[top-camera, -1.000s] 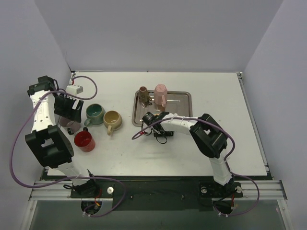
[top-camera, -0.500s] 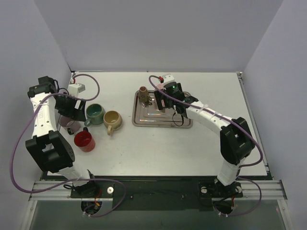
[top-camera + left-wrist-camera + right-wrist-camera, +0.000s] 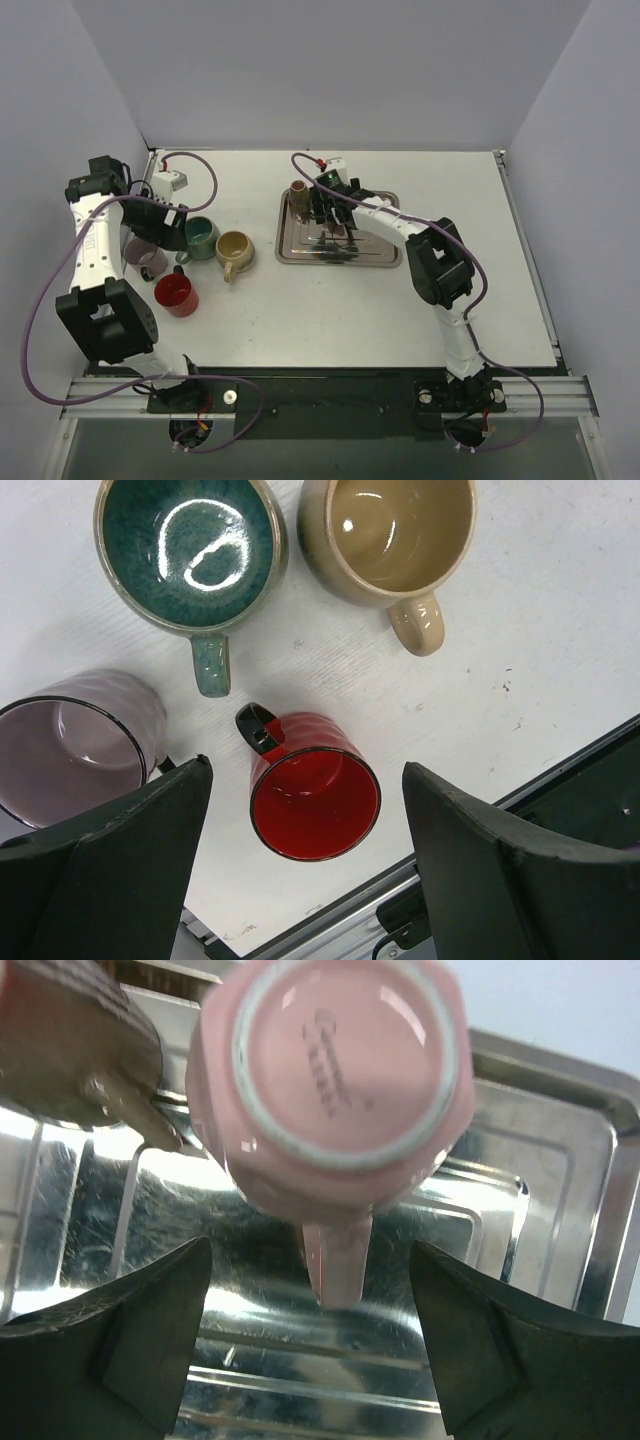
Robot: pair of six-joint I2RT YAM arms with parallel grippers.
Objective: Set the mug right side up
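Observation:
A pink mug (image 3: 345, 1060) stands upside down on the metal tray (image 3: 560, 1210), base up, its handle (image 3: 335, 1260) pointing toward my wrist. My right gripper (image 3: 320, 1350) is open and hovers above it, one finger on each side of the handle, touching nothing. In the top view the right gripper (image 3: 330, 205) covers most of the pink mug. A brown mug (image 3: 298, 192) stands upside down next to it at the tray's back left. My left gripper (image 3: 310, 880) is open and empty above a red mug (image 3: 315, 800).
Upright mugs stand at the left: green (image 3: 200, 237), tan (image 3: 235, 248), red (image 3: 176, 293) and purple (image 3: 143, 255). The tray (image 3: 375, 245) lies mid-table at the back. The white box (image 3: 167, 182) with a cable at the left is the camera on my left gripper.
My right arm has swung from the tray's front edge to the back and now hangs over the pink mug. My left gripper has shifted slightly to the right, still above the mugs.

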